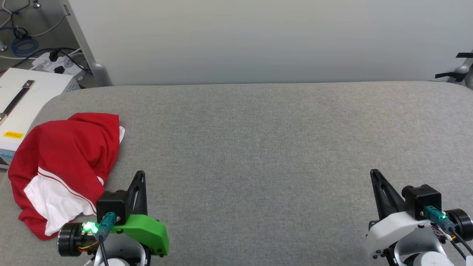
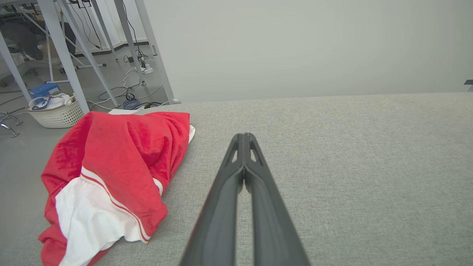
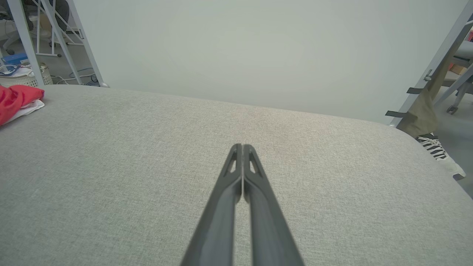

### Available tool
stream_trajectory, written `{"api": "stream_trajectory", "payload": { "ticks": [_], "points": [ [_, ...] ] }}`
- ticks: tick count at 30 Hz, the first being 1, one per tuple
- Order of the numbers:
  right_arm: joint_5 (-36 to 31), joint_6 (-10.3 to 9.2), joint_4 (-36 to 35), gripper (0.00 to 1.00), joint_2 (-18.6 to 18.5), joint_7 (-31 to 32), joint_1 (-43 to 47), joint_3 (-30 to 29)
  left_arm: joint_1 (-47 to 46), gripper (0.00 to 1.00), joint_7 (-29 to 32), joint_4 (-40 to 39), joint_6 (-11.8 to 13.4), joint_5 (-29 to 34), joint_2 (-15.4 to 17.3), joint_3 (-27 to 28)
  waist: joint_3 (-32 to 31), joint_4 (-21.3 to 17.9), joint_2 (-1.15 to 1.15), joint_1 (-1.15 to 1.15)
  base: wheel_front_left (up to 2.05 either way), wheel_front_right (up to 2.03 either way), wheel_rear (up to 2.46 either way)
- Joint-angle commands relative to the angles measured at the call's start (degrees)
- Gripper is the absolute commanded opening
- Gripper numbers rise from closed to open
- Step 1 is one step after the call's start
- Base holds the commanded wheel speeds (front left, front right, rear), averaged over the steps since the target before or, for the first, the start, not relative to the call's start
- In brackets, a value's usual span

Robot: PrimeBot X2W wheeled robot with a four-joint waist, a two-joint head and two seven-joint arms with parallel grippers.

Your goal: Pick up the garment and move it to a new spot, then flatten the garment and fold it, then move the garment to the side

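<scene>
Claws: left claw (image 1: 140, 174) and right claw (image 1: 374, 172) both sit at the near edge of the table (image 1: 258, 147), fingers pressed together and empty.
Spacing: left claw is just beside the garment (image 1: 70, 155); right claw is well apart from it, toward the near right corner.
Garment: crumpled heap at the left edge, seemingly spilling over it, with a white sleeve on top at the near end.
Risk, push: fingers that reach without parting would likely shove the cloth off the left edge.
Risk, pinch: catching one fold may lift the heap twisted.
Beyond: white box (image 1: 22, 99) and cables (image 1: 26, 46), where a slipped garment would probably land.
</scene>
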Motion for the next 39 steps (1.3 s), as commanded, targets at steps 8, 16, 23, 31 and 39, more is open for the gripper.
{"api": "stream_trajectory", "payload": {
  "ticks": [8,16,23,31,39],
  "points": [
    [-0.55,-0.04,0.12,0.0,-0.07,0.16,-0.95,0.02,-0.92,0.0,-0.04,-0.13,0.19,0.55,-0.27,0.04,0.0,0.0,0.0,0.0,0.0,0.0,0.0],
    [-0.55,-0.04,0.12,0.0,-0.07,0.16,-0.95,0.02,-0.92,0.0,-0.04,-0.13,0.19,0.55,-0.27,0.04,0.0,0.0,0.0,0.0,0.0,0.0,0.0],
    [-0.55,-0.04,0.12,0.0,-0.07,0.16,-0.95,0.02,-0.92,0.0,-0.04,-0.13,0.19,0.55,-0.27,0.04,0.0,0.0,0.0,0.0,0.0,0.0,0.0],
    [-0.55,-0.04,0.12,0.0,-0.07,0.16,-0.95,0.02,-0.92,0.0,-0.04,-0.13,0.19,0.55,-0.27,0.04,0.0,0.0,0.0,0.0,0.0,0.0,0.0],
    [-0.55,-0.04,0.12,0.0,-0.07,0.16,-0.95,0.02,-0.92,0.0,-0.04,-0.13,0.19,0.55,-0.27,0.04,0.0,0.0,0.0,0.0,0.0,0.0,0.0]
  ]
}}
